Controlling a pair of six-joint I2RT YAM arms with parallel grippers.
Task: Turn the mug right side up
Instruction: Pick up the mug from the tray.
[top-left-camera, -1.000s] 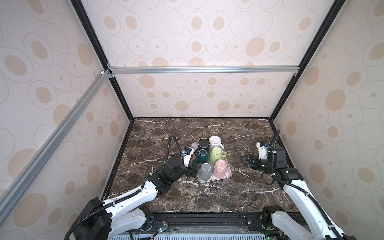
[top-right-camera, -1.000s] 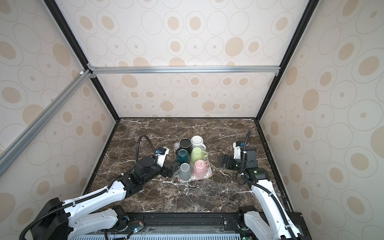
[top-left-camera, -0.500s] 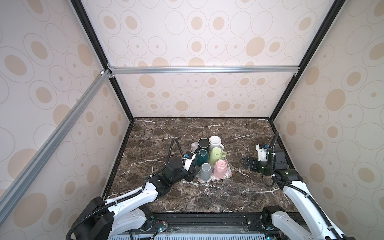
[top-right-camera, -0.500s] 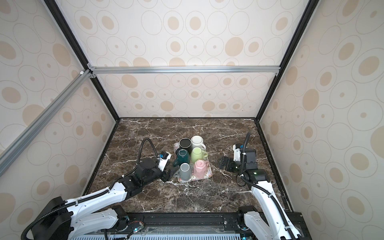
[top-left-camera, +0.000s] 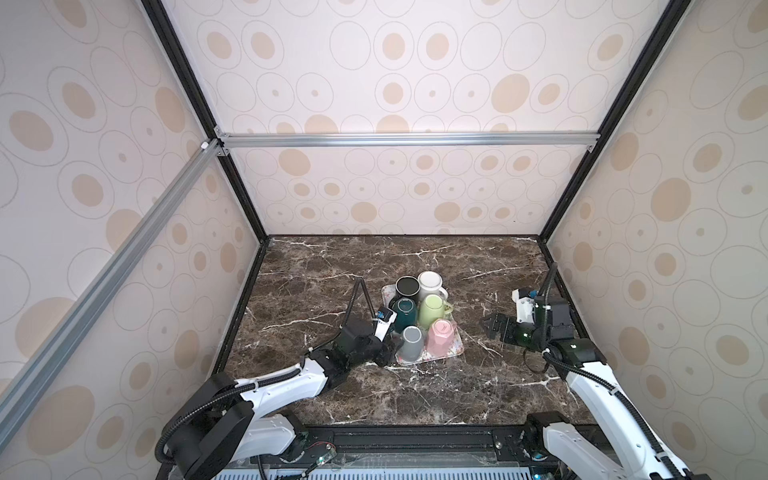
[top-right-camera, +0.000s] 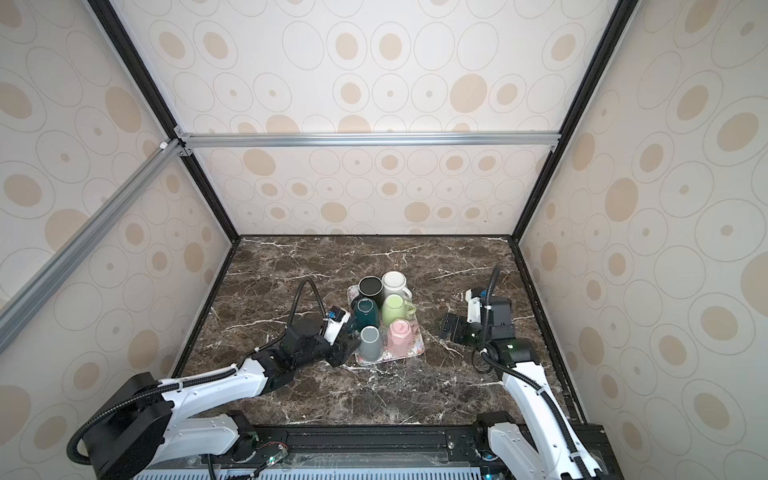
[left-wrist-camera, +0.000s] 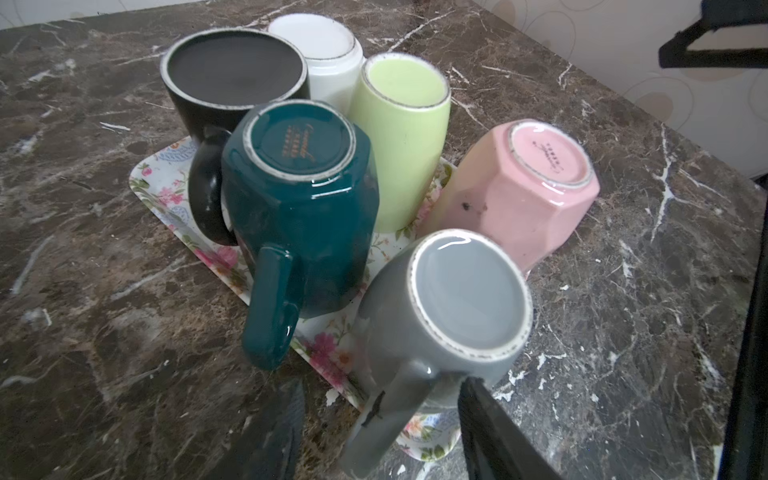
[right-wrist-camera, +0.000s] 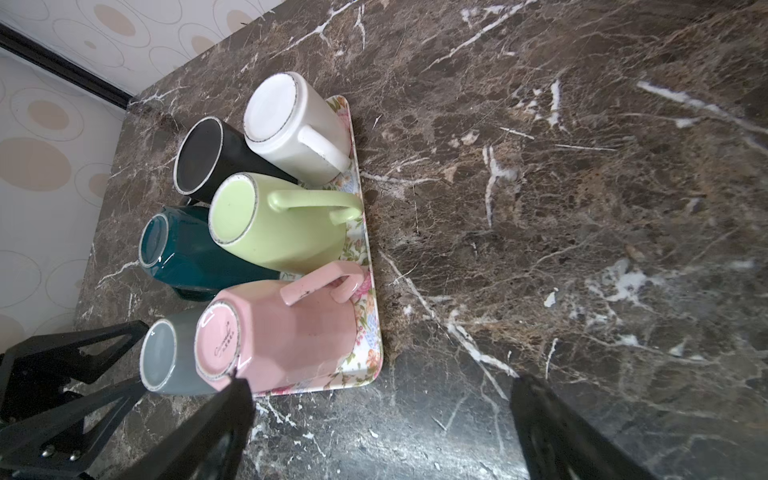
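Observation:
Several mugs stand upside down on a floral tray (top-left-camera: 454, 352) (left-wrist-camera: 160, 193) in both top views. The grey mug (top-left-camera: 410, 341) (top-right-camera: 370, 341) (left-wrist-camera: 459, 297) is at the tray's near left corner, base up, its handle (left-wrist-camera: 386, 415) towards my left gripper (top-left-camera: 390, 348) (left-wrist-camera: 382, 386). That gripper is open. Its jaws straddle the handle: one finger touches the mug beside the handle, the other stands apart from it. My right gripper (top-left-camera: 491, 326) (right-wrist-camera: 379, 380) is open over bare marble to the right of the tray and holds nothing.
Teal (top-left-camera: 404, 311), green (top-left-camera: 432, 309), pink (top-left-camera: 442, 336), black (top-left-camera: 407, 286) and white (top-left-camera: 430, 282) mugs crowd the tray, the teal and pink ones right beside the grey. Patterned walls close off the marble table (top-left-camera: 332, 274) on three sides.
My left gripper has pushed forward to the grey mug's handle and its jaws have narrowed around it. The right gripper has shifted slightly and stays wide open.

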